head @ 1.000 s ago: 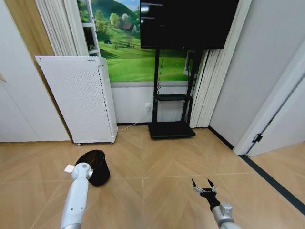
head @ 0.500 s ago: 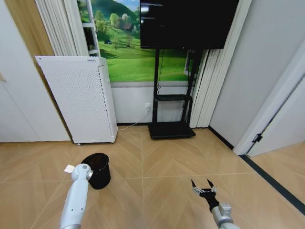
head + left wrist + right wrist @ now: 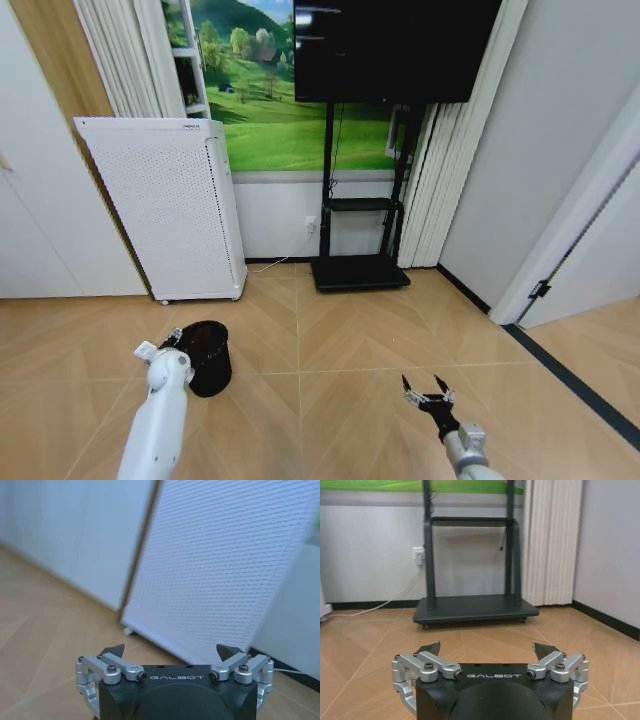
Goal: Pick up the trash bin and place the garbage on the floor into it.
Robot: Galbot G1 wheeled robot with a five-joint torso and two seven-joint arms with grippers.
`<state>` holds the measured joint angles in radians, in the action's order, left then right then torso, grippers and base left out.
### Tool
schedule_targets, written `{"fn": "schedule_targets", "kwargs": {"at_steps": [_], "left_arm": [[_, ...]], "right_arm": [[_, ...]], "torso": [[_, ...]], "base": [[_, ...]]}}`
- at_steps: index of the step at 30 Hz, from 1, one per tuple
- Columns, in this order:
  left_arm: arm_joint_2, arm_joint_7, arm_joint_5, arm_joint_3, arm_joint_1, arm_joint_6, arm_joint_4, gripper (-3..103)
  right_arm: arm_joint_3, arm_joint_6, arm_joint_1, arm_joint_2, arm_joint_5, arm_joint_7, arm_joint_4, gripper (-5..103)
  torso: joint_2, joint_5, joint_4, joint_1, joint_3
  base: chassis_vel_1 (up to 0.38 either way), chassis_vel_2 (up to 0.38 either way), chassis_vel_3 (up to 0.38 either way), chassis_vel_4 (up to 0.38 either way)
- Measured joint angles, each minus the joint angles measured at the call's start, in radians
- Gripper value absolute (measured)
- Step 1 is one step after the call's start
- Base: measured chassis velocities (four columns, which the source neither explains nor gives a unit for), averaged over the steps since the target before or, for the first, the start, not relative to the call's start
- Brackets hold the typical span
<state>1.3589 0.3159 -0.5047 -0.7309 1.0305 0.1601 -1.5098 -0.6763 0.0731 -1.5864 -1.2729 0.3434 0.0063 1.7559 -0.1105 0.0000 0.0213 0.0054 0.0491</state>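
Head view: trash bin [image 3: 206, 356] stands upright on the herringbone floor [image 3: 340, 340], mouth up, just in front of the white perforated appliance [image 3: 170, 205] and a bit toward the robot. Left arm reaches fwd on the left, and the left gripper [image 3: 172, 343] sits right at the bin's near-left rim, close enough that contact can't be told from here. Left wrist view: left gripper [image 3: 171, 652] has its two dark fingertips [image 3: 114, 649] spread wide apart, nothing btwn them, pointing at the appliance's perforated panel [image 3: 225, 575] w/ bare floor below. So it's wide open and empty, bin not grasped.

Right side: right gripper [image 3: 427, 389] hangs low over bare floor, lower right of centre, well apart from the bin. Right wrist view: right gripper [image 3: 488, 651] also spread wide, tips [image 3: 431, 647] apart, holding nothing, facing the black TV stand [image 3: 470, 570] whose base plate [image 3: 475, 607] rests on the floor against the wall. Wall socket [image 3: 418, 555] w/ a cable beside the stand's left post.

Rest of the room, head view: dark TV screen [image 3: 395, 45] on top of the stand, landscape mural [image 3: 265, 95] behind it, pleated curtain [image 3: 440, 180] to its right, dark strip [image 3: 575, 375] crossing the floor far right.
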Motion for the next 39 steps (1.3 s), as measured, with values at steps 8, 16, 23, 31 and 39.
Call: {"fn": "schedule_targets", "kwargs": {"at_steps": [8, 16, 23, 31, 39], "left_arm": [[0.007, -0.314, 0.202, 0.179, 0.225, -0.035, -0.19, 100], [0.0, -0.345, 0.254, 0.296, 0.37, -0.005, -0.34, 100], [-0.015, -0.325, 0.237, 0.28, 0.417, 0.029, -0.426, 100], [-0.033, -0.323, 0.188, 0.162, 0.48, 0.073, -0.508, 100], [-0.025, -0.314, 0.213, 0.06, 0.485, 0.074, -0.52, 100]], "right_arm": [[0.019, 0.032, 0.11, -0.027, -0.024, 0.096, -0.07, 100], [-0.008, 0.021, 0.195, -0.027, 0.014, -0.015, -0.085, 100], [0.014, 0.021, 0.243, 0.042, 0.101, -0.273, -0.147, 100], [0.04, 0.0, 0.325, 0.042, 0.107, -0.298, -0.197, 100], [0.039, -0.014, 0.335, 0.027, 0.1, -0.276, -0.215, 100]], "torso": [[0.0, 0.0002, 0.0001, 0.0, 0.0], [0.0, 0.0001, 0.0001, 0.0, 0.0], [0.0, 0.0003, 0.0002, 0.0, 0.0], [0.0, 0.0, -0.0001, 0.0, 0.0], [-0.008, -0.0002, -0.0001, 0.001, 0.007]], "base": [[0.0, 0.0, 0.0, 0.0], [0.0, 0.0, 0.0, 0.0], [0.0, 0.0, 0.0, 0.0], [0.0, 0.0, 0.0, 0.0], [0.0, 0.0, 0.0, 0.0]]}}
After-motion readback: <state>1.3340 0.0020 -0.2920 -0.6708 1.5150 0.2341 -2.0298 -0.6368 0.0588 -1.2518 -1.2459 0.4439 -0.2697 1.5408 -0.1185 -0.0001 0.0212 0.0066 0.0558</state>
